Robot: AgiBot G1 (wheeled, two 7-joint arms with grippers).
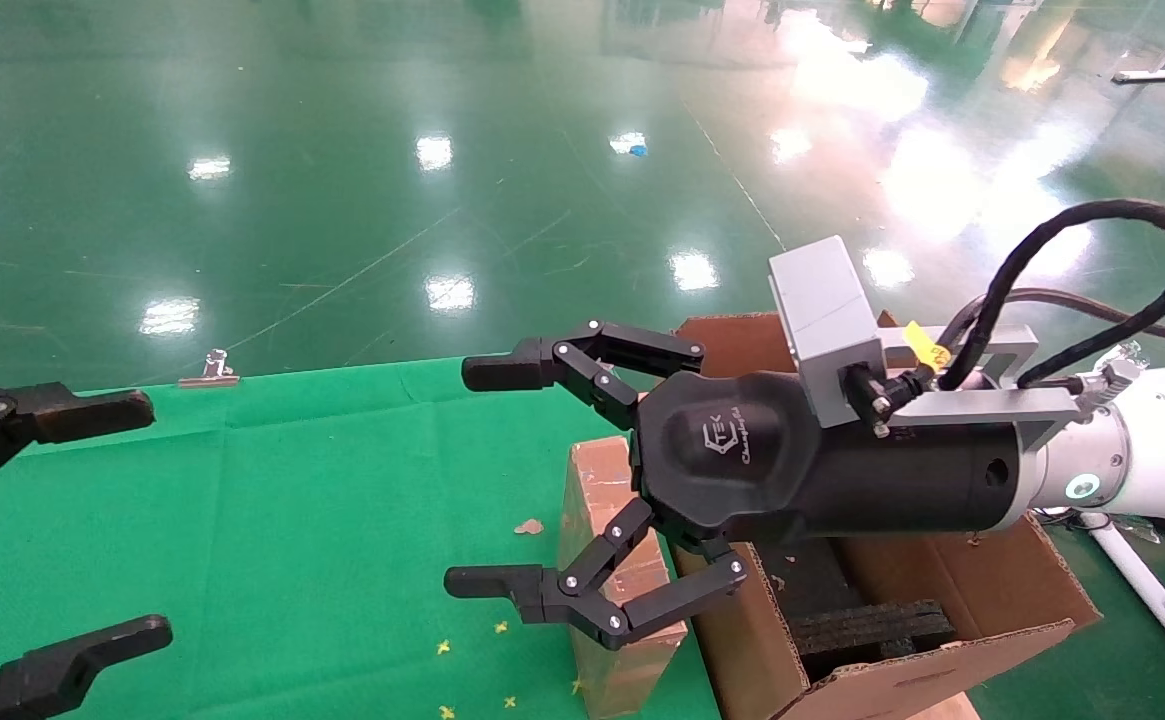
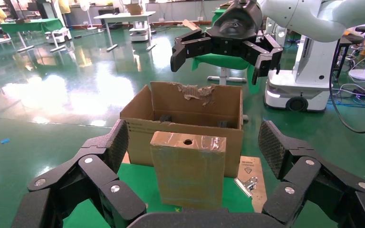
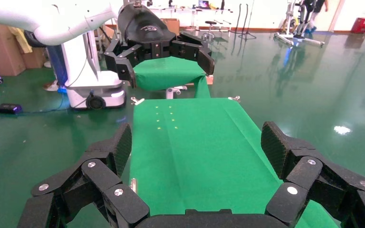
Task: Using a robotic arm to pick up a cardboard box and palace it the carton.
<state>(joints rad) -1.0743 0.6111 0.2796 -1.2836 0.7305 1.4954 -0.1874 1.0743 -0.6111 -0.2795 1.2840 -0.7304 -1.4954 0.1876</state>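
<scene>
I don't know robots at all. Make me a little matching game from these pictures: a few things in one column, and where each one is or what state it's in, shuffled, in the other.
Things
1. cardboard box
2. carton
3. right gripper
4. left gripper

Places or states
A. open, at the left edge of the green table cover
B. open, held above the small box
C. standing upright on the green cover, beside the big one
D. flaps open, black foam inserts inside

Pairs: 1-C, 2-D, 3-B, 4-A
</scene>
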